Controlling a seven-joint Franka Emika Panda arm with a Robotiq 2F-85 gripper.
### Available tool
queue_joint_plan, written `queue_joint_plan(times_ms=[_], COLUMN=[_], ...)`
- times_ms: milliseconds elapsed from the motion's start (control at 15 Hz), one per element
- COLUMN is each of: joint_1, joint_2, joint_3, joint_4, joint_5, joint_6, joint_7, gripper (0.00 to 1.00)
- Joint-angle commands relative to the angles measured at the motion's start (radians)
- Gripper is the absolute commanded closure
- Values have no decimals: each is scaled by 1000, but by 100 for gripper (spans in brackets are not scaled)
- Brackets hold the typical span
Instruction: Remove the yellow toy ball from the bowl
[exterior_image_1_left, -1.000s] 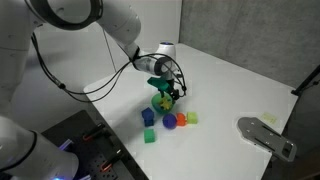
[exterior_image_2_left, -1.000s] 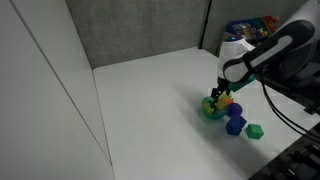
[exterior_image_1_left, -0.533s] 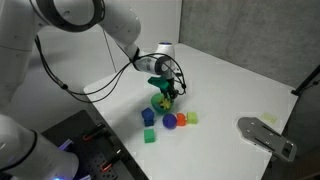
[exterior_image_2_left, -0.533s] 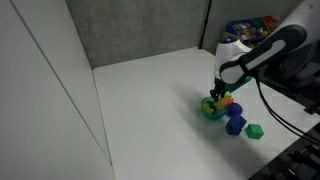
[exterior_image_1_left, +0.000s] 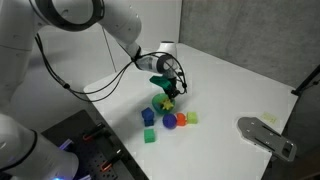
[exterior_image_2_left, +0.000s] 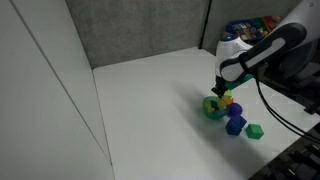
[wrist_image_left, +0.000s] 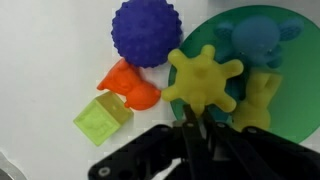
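While the gripper (wrist_image_left: 191, 124) pinches the yellow toy ball (wrist_image_left: 203, 80) at the bowl (wrist_image_left: 300, 100) rim, we lift slow, straight up, w/o snagging.

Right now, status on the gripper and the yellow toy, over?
Gripper shut on the yellow toy, at its lower spike. Toy over the bowl rim, not raised yet. Blue toy in bowl; purple ball, orange toy close outside.

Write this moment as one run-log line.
gripper: shut on yellow toy ball | ball: over bowl edge | bowl: blue toy inside | task: not done
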Motion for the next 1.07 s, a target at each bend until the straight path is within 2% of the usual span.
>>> queue_joint_plan(times_ms=[0,467,733,1000], joint_1=[15,-14,-36,-88], joint_2=[-7,-110,-149,-136], joint_3=[-16,15,1,-26], joint_4=[21,22,42,82], joint_5=[-28,5,-1,2], joint_6=[-48,-100,-117,-119], joint_7=[50,35,54,75], gripper=[97,97,97,97])
